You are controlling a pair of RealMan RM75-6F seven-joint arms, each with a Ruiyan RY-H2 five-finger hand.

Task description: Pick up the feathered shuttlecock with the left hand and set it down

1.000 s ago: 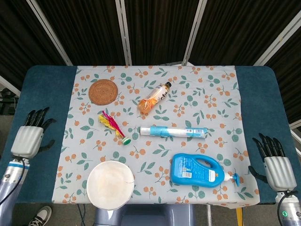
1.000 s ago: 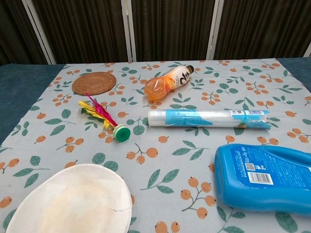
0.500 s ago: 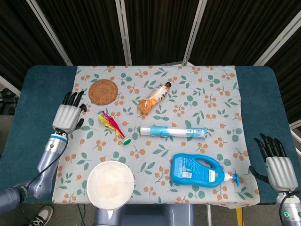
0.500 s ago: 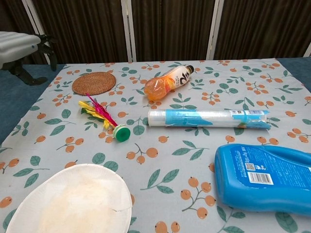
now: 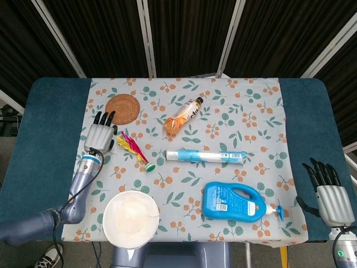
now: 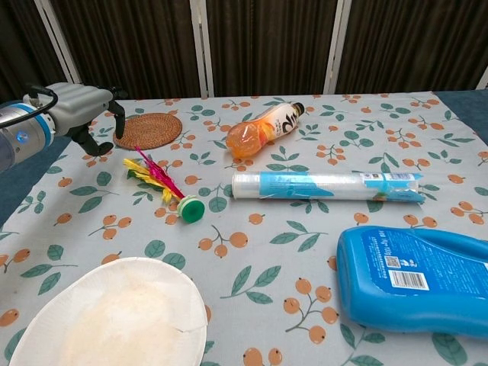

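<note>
The feathered shuttlecock lies flat on the floral cloth, red and yellow feathers toward the far left, green base toward the near right. My left hand hovers just left of the feathers, fingers spread and holding nothing, close to the feathers but apart from them. My right hand rests at the near right off the cloth, fingers apart and empty; only the head view shows it.
A woven coaster sits just beyond my left hand. An orange drink bottle, a clear tube and a blue detergent bottle lie to the right. A white paper plate sits at the near edge.
My left hand has swung in from the table's left edge over the cloth, stopping beside the shuttlecock's feathers. The right hand and the objects have not moved.
</note>
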